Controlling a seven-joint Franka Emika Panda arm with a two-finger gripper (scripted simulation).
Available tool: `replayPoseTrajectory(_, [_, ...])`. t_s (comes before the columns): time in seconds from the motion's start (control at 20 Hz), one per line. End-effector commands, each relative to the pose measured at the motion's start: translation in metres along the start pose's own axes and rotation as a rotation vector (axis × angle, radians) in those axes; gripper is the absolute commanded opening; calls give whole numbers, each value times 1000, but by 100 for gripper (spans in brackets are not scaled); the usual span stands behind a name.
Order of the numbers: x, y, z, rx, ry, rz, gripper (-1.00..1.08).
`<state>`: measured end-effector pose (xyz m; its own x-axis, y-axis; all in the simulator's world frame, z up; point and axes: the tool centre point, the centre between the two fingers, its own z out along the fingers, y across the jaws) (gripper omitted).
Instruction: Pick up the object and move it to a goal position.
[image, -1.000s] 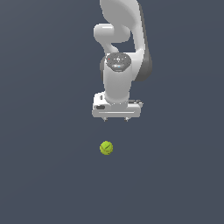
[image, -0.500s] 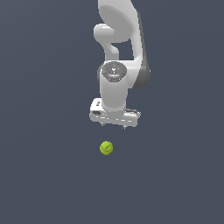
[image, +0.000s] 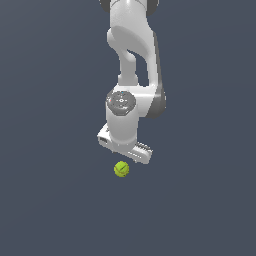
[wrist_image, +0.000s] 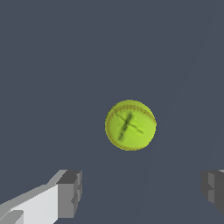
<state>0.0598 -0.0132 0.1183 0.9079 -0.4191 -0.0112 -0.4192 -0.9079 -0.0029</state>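
The object, a small yellow-green ball (image: 121, 169) with thin dark seam marks, rests on the dark floor. In the wrist view the ball (wrist_image: 130, 125) sits a little beyond the wide gap between my two fingers. My white gripper (image: 126, 156) hangs just above and slightly behind the ball, turned at an angle. It is open and holds nothing. One grey pad (wrist_image: 70, 193) shows fully; the other sits at the picture's edge.
The white arm (image: 132, 55) rises from the gripper toward the exterior view's top. A plain dark grey floor (image: 50, 200) lies all around the ball.
The gripper has come down toward the ball and rotated, its finger bar now slanted. The ball has stayed where it was.
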Motion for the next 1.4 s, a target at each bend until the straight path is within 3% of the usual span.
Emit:
replayPoseTrajectory(0.0, [9,1,8,0,4,61,100])
replayPoseTrajectory(0.5, [27,4,25,-2,11,187,100])
replayPoseTrajectory(0.85, [28,4,30,-2,11,190,100])
replayPoseTrajectory(1.35, [28,4,75,-2,11,194,100])
